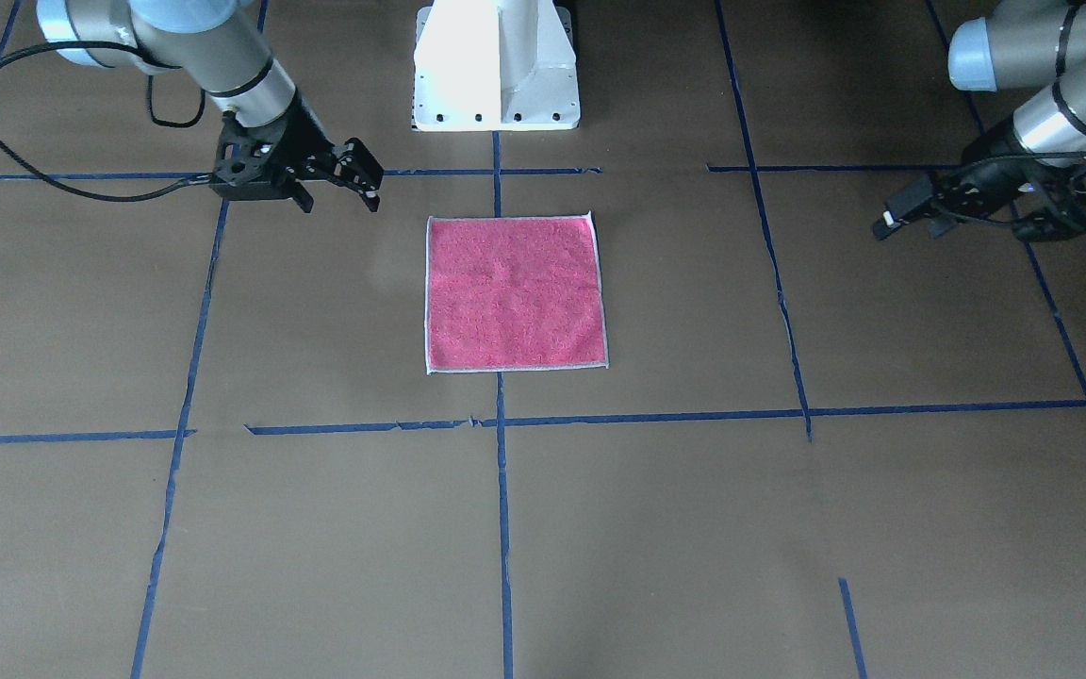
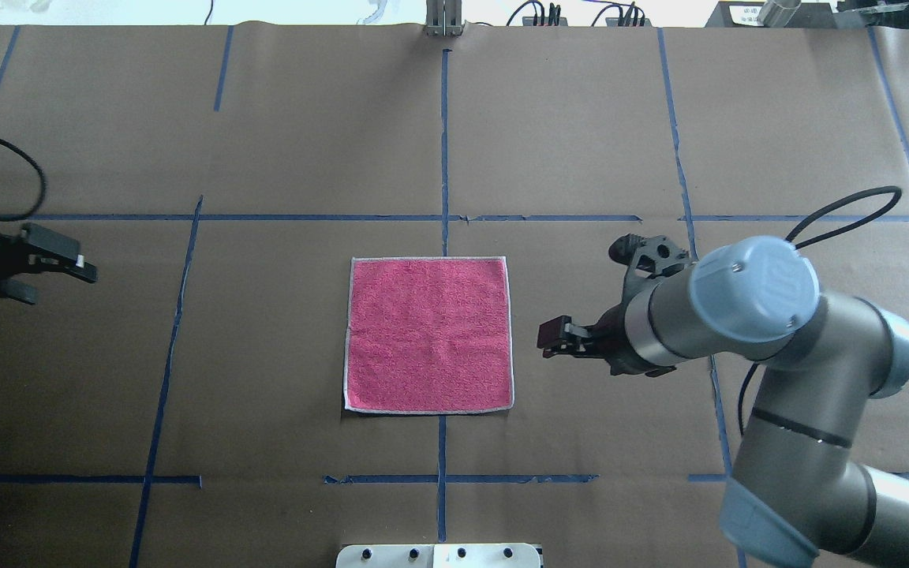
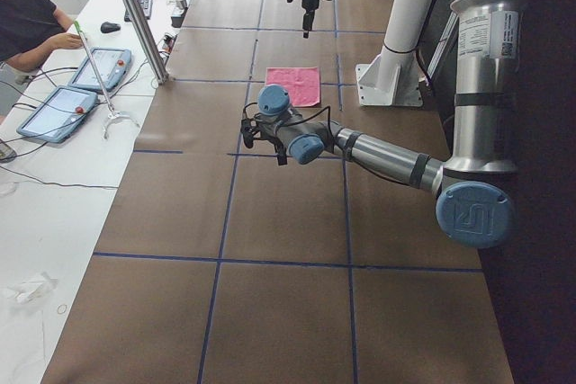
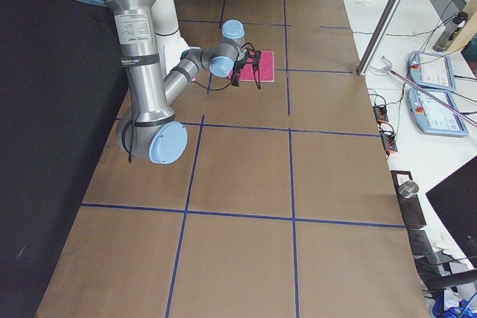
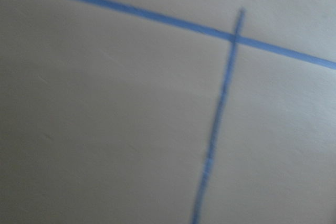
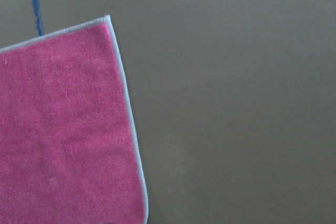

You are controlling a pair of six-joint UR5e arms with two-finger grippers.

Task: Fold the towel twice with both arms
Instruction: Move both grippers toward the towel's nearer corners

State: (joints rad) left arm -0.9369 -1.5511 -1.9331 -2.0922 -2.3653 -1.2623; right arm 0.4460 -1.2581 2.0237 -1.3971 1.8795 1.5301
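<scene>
The towel point(image 1: 515, 292) lies flat, pink face up, at the middle of the table point(image 1: 694, 528). The right claw point(image 1: 340, 198), fingers apart, hovers near the towel's right edge. The left claw point(image 2: 64, 285), fingers apart, hangs toward the table's left end, well apart from the towel.

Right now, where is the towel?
In the overhead view the towel lies flat, pink face up, mid-table across the centre blue tape line, with the right claw just off its right edge.
</scene>
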